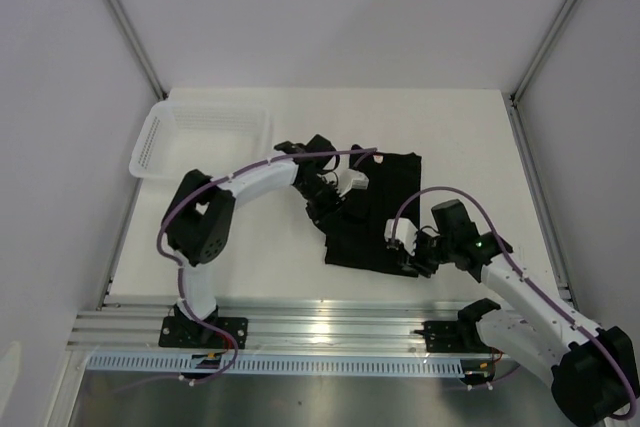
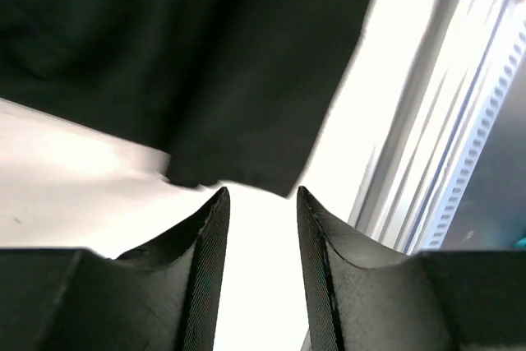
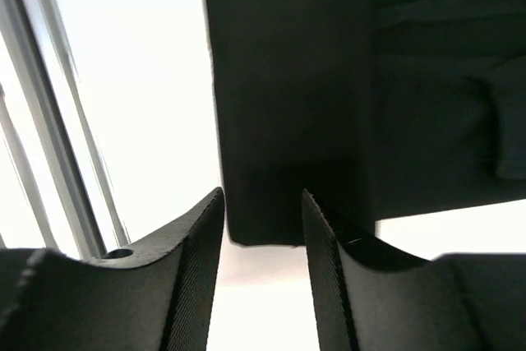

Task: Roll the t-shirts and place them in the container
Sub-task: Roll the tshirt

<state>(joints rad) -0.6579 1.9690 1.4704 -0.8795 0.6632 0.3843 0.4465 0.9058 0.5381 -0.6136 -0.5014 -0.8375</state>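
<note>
One shirt (image 1: 372, 222) is lying on the table (image 1: 260, 247), right of the middle, between the two arms. It is looking flattened into a rough oblong, with some creases and overlapping layers showing in the right wrist view, but no rolled part is showing anywhere. By my judgement the rolling itself is not yet begun: at most the cloth is being laid out and narrowed, and the whole roll is waiting to be made.

The left gripper (image 2: 259, 203) is hanging low at the shirt's left edge with a narrow gap between its fingers (image 2: 205, 240) and nothing in that gap; a corner of the cloth is lying just beyond the tips. The right gripper (image 3: 261, 203) is sitting at the shirt's near-right corner, its fingers likewise a little apart, with the corner's edge lying between the tips but not being pinched, as far as I can tell.

The basket (image 1: 160, 137) is standing at the far left, well apart from the shirt, and the top view is showing no shirt inside it.
</note>
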